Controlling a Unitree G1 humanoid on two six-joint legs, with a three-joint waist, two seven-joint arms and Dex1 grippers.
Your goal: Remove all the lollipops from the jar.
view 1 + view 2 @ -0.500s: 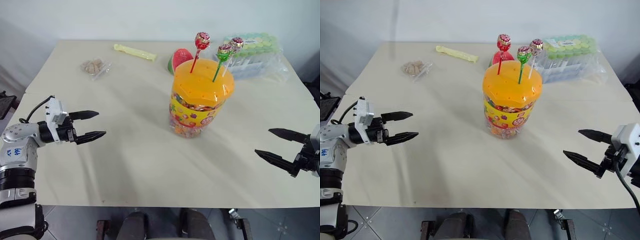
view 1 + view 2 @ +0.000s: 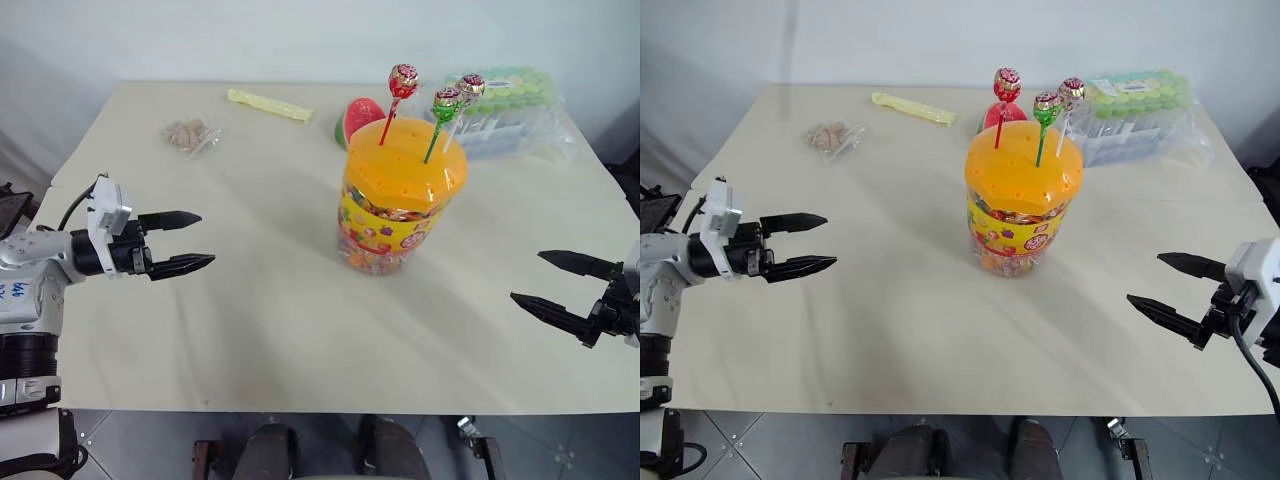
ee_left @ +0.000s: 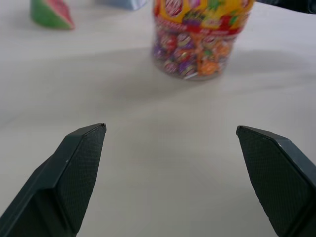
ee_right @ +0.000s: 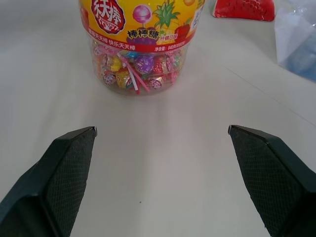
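The jar (image 2: 400,200) stands upright mid-table, a clear tub full of wrapped sweets with an orange holed lid and a yellow label. Three lollipops stick up from its lid: a red-stick one (image 2: 403,80), a green-stick one (image 2: 447,100) and a pale-stick one (image 2: 472,85). My left gripper (image 2: 190,241) hovers open over the table's left side, pointing toward the jar and well short of it. At the right front edge my right gripper (image 2: 555,283) is open too, aimed leftward, also far from the jar (image 4: 141,44).
A watermelon-slice toy (image 2: 358,120) lies just behind the jar. A clear pack of green-capped bottles (image 2: 510,110) sits at the back right. A yellow wrapped stick (image 2: 268,104) and a small snack bag (image 2: 188,134) lie at the back left. The table (image 2: 270,330) ends close in front.
My left gripper has shifted slightly up and away from the front edge. The right gripper has barely moved. The jar and lollipops stand as before.
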